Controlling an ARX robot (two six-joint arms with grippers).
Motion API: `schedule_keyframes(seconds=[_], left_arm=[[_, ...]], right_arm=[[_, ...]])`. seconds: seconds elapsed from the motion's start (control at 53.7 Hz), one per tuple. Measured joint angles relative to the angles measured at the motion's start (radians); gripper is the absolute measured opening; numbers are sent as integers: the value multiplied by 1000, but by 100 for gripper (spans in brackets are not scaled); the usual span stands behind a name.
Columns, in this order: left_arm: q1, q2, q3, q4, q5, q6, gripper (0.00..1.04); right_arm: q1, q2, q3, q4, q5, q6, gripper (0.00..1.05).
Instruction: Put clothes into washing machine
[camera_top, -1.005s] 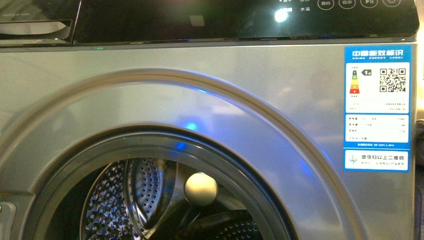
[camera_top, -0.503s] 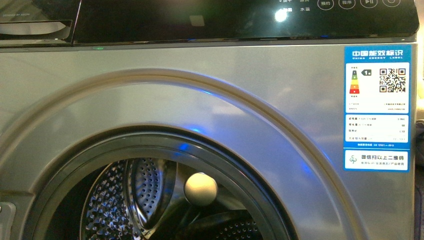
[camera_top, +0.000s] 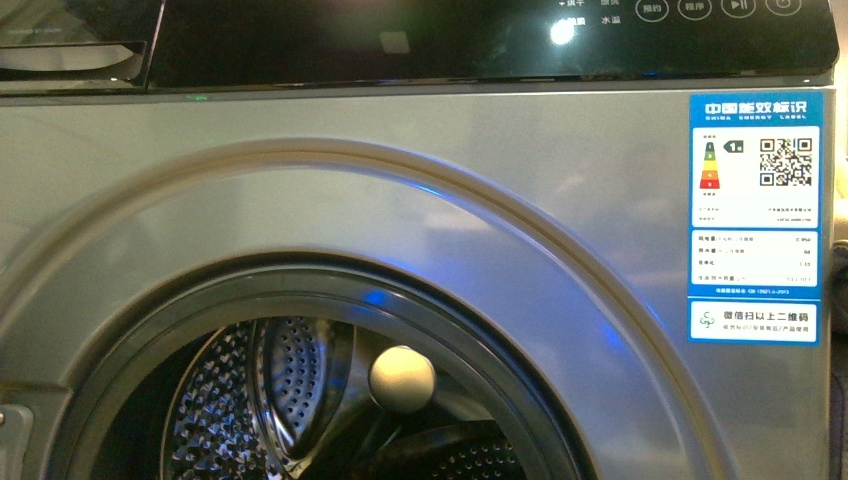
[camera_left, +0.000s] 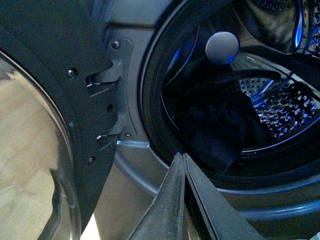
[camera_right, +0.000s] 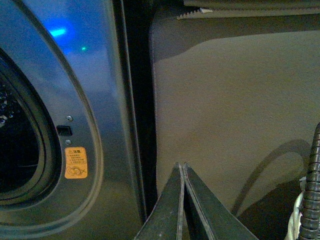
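Front view: the washing machine (camera_top: 400, 230) fills the frame, its porthole facing the camera. The black control panel (camera_top: 480, 40) runs along the top, the energy label (camera_top: 753, 218) sits at the right, and a pale round knob (camera_top: 402, 379) shows inside the perforated drum (camera_top: 240, 400). Against the earlier pictures the whole scene sits slightly lower; otherwise unchanged.

Left wrist view: the left gripper (camera_left: 183, 162) has its fingers pressed together, holding nothing. The clothes (camera_left: 220, 130) lie bunched inside the drum, behind the porthole rim. The open door (camera_left: 45, 125) stands beside the mouth.

Right wrist view: the right gripper (camera_right: 183, 172) is closed and empty, near the machine's side edge, facing a beige wall (camera_right: 235, 115). An orange sticker (camera_right: 75, 162) sits beside the porthole.
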Motion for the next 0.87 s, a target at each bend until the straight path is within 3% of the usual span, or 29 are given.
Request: schedule_keyframes(seconds=[0.316, 0.372, 0.521, 0.875], left_arm=[[0, 0, 0, 0, 0, 0, 4], [0, 0, 0, 0, 0, -1, 4], [0, 0, 0, 0, 0, 0, 32], [0, 0, 0, 0, 0, 0, 87]], right_arm=[[0, 0, 0, 0, 0, 0, 2], [0, 0, 0, 0, 0, -1, 9], [0, 0, 0, 0, 0, -1, 35], [0, 0, 0, 0, 0, -1, 91]])
